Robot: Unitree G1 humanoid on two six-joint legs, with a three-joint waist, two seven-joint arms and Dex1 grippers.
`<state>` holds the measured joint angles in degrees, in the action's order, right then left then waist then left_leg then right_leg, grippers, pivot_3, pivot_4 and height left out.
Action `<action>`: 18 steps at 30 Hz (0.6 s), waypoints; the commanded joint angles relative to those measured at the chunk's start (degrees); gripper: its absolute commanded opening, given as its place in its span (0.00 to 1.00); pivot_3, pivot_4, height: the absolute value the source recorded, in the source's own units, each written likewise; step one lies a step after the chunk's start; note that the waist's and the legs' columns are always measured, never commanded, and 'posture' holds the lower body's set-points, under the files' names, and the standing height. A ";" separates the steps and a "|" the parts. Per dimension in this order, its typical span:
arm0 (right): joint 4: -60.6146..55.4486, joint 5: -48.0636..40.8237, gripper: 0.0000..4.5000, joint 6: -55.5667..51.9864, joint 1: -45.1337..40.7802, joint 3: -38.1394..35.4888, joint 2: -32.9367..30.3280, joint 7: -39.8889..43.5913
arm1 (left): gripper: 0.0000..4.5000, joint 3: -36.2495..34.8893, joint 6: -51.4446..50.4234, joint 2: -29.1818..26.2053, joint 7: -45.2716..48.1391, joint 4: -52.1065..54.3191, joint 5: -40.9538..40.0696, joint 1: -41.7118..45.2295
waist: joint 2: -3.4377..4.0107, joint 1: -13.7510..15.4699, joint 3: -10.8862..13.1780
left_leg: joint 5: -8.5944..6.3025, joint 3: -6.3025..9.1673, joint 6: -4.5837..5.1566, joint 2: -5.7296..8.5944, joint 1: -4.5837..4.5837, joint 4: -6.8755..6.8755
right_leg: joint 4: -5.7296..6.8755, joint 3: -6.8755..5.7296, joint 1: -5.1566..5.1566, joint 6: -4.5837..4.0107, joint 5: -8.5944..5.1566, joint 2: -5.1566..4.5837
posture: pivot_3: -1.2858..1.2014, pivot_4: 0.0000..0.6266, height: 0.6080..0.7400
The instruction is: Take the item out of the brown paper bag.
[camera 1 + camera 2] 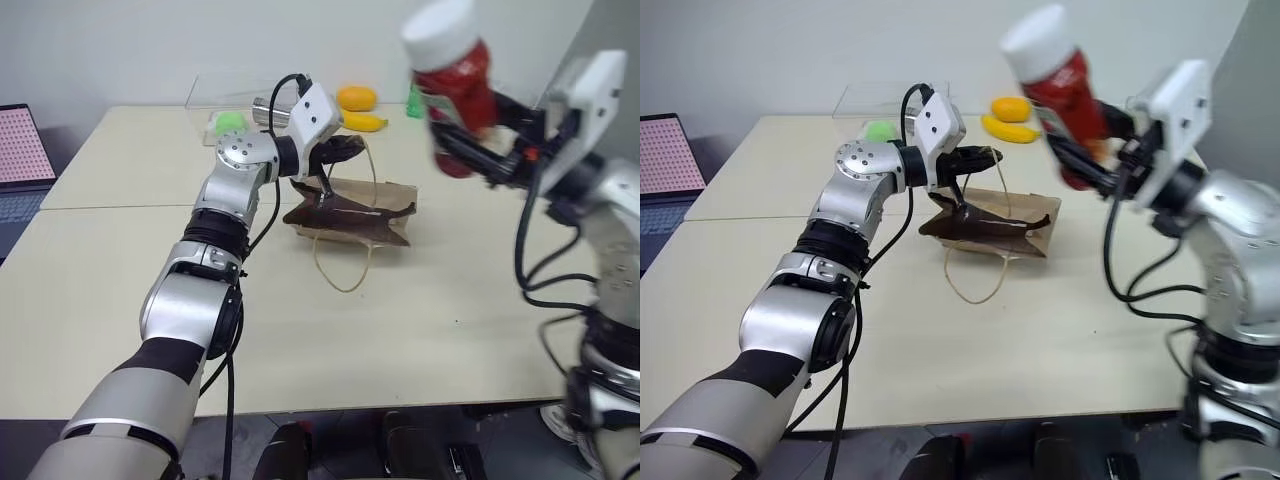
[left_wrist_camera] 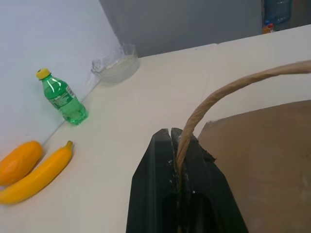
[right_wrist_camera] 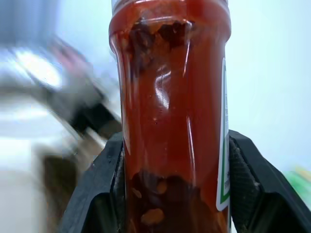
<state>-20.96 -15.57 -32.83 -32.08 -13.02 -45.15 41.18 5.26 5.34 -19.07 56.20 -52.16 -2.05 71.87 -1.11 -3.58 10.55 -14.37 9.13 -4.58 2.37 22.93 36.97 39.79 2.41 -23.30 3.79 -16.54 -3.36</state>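
Standing open on the pale table (image 1: 120,300) near the centre of the head view, the brown paper bag (image 1: 352,212) is seen with one tan loop handle (image 1: 342,270) spilled toward the lower part of the frame and the other handle (image 2: 228,92) drawn up and pinched. That upper handle is clamped between the closed fingers of the left end effector (image 2: 174,138), as is shown in the left wrist view, where the cord is seen running out from between the two black fingers. The item (image 1: 455,75), a glossy dark red cylinder with a white end, is held clear of the bag in the upper right of the head view, well above the table, with its white end turned upward. It is gripped across its body by the right end effector (image 3: 175,160), whose fingers (image 3: 104,184) are pressed against both sides of the red cylinder in the right wrist view. At the far edge of the table, in the upper middle of the frame, an orange fruit (image 1: 357,98) and a yellow banana-like fruit (image 1: 364,122) are seen side by side, with a green soda bottle (image 2: 62,98) and a clear glass bowl (image 2: 115,68) near them. A clear plastic box (image 1: 225,115) is placed behind the left arm, and a laptop (image 1: 22,165) is seen at the left edge.
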 commanded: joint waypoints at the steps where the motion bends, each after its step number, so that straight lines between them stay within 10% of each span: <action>1: 7.98 10.64 0.48 10.40 5.17 4.11 -6.28 -0.33 | 0.00 -0.65 0.58 -0.01 -0.69 0.91 0.01 2.28 | -0.01 0.01 0.01 | 0.00 -0.04 0.00 0.01 -0.02 0.01 | 0.02 0.03 0.00 0.00 0.00 -0.01 | 0.52 0.24 1.00; 11: 28.50 28.16 0.48 30.92 8.47 17.92 -10.78 -2.14 | 0.00 -0.62 0.59 0.27 -0.76 1.77 -0.10 2.03 | 0.01 -1.39 0.02 | 0.05 -0.21 -0.08 -0.03 -0.09 0.01 | 0.12 0.18 -0.02 0.01 0.00 0.00 | 0.52 0.24 1.00; 18: 28.17 26.59 1.00 31.15 11.06 17.23 -10.67 1.85 | 0.00 -0.69 0.72 0.13 -0.95 1.94 -0.10 1.57 | 0.00 -1.22 0.02 | 0.07 -0.19 -0.12 -0.03 -0.07 0.01 | 0.09 0.16 -0.01 0.01 0.00 -0.01 | 0.52 0.24 1.00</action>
<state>9.15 12.09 -1.70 -21.32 6.15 -54.84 42.24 5.29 5.37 -18.56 55.68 -52.14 -1.96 72.37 -1.11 -4.80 10.57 -14.30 8.98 -4.70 2.34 22.86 36.99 39.87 2.54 -23.29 3.80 -16.54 -3.37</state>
